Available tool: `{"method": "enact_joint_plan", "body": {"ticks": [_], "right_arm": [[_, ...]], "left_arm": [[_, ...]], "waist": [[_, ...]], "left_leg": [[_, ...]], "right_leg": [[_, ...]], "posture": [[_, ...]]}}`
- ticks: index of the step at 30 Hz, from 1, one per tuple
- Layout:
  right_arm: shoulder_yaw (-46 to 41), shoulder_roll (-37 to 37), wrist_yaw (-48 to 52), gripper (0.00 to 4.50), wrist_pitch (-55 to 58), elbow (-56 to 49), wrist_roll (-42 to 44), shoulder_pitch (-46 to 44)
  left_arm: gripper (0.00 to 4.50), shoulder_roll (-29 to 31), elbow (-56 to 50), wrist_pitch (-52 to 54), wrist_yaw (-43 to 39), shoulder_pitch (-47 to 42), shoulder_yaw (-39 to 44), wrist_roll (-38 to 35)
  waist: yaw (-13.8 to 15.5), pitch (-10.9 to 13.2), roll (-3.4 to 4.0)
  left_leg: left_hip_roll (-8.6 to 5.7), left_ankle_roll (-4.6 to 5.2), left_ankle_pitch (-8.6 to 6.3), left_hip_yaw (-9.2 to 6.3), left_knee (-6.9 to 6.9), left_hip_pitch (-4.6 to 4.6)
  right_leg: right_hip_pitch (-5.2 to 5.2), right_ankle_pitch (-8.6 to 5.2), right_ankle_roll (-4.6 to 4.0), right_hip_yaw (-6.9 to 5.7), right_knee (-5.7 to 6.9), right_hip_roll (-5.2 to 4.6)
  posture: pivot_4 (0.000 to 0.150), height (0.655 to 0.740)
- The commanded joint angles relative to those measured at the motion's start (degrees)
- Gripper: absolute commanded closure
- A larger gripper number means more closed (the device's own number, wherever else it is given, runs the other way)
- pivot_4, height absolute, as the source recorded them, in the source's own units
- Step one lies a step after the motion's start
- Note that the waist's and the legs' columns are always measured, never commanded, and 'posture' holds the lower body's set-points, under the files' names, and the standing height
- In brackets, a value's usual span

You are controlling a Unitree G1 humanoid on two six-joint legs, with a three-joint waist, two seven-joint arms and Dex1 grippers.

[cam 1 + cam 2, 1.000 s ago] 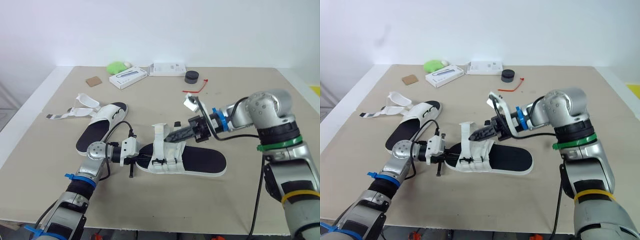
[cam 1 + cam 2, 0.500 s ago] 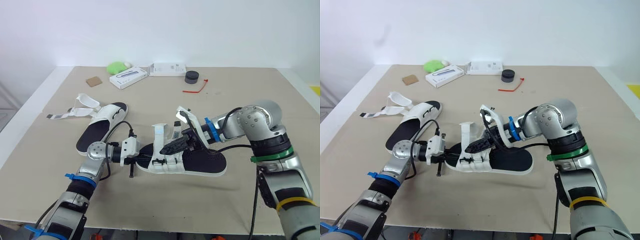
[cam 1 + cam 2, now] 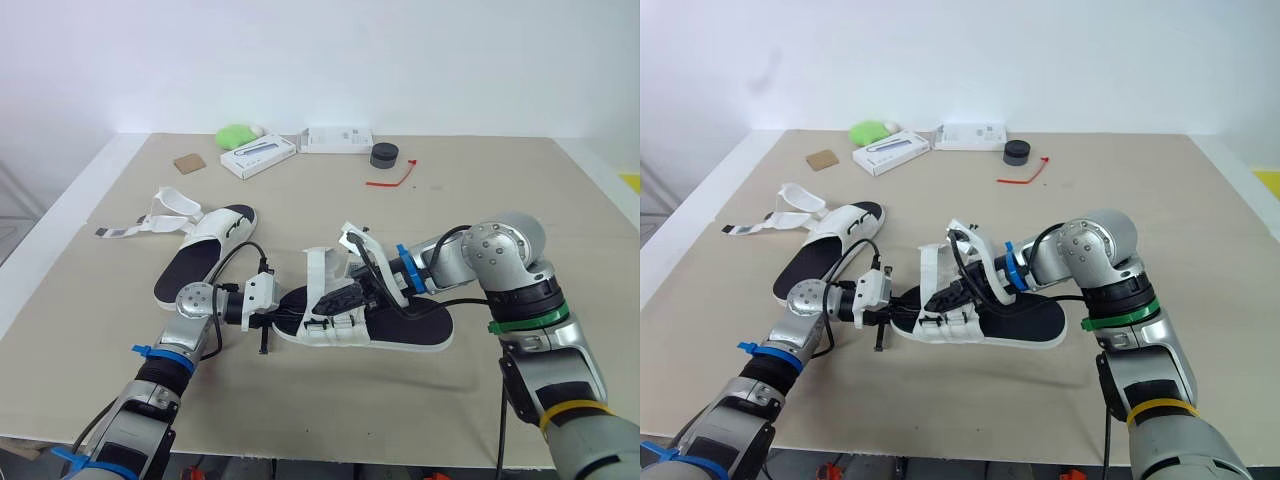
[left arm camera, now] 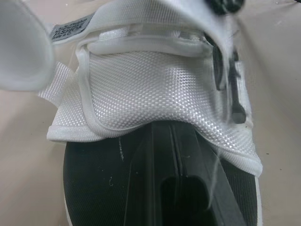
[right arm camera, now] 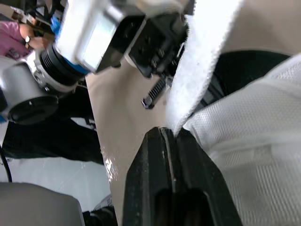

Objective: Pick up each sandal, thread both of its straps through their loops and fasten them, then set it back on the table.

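Lowered since a second ago, the right tool (image 3: 322, 301) is now brought down from above the near sandal (image 3: 400, 325) onto its white upper, and a loose strap (image 5: 202, 61) is seen pinched between its closed fingers. The sandal itself is kept flat on the counter (image 3: 480, 200), mid-way across. At its open end the left tool (image 3: 283, 305) is pushed in along the black footbed, fingers apparently pressed together, though the grip is hard to judge under the webbing.

Progress is judged early: one strap is only being taken up, nothing is seen fastened with certainty. The second sandal (image 3: 205, 255) is left untouched behind the left arm, its straps splayed loose.

Open counter is offered to the right and toward the far side. The small boxes (image 3: 257, 155) and red tie (image 3: 392, 178) are kept well apart, near the far edge. The front edge is close under the left arm.
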Motion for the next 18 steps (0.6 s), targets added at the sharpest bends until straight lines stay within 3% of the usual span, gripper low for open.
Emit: {"method": "enact_joint_plan", "body": {"ticks": [1, 18], "right_arm": [[-2.0, 0.6, 0.0, 4.47, -0.1, -0.6, 0.3, -0.7], [0.9, 0.6, -3.5, 4.47, -0.1, 12.1, 6.3, -6.1]], "left_arm": [[4.50, 0.1, 8.1, 2.5, 0.2, 4.5, -6.9, 8.1], [4.50, 0.4, 9.0, -1.3, -0.2, 3.7, -7.9, 9.0]], "waist": [[0.0, 0.0, 0.00], [0.0, 0.0, 0.02]], "left_leg": [[0.00, 0.00, 0.00, 0.00, 0.00, 0.00], [-0.05, 0.08, 0.05, -0.07, 0.00, 0.00]], "right_leg": [[0.00, 0.00, 0.00, 0.00, 0.00, 0.00], [0.03, 0.03, -0.03, 0.00, 0.03, 0.01]], "posture": [[0.150, 0.7400], [0.150, 0.7400]]}}
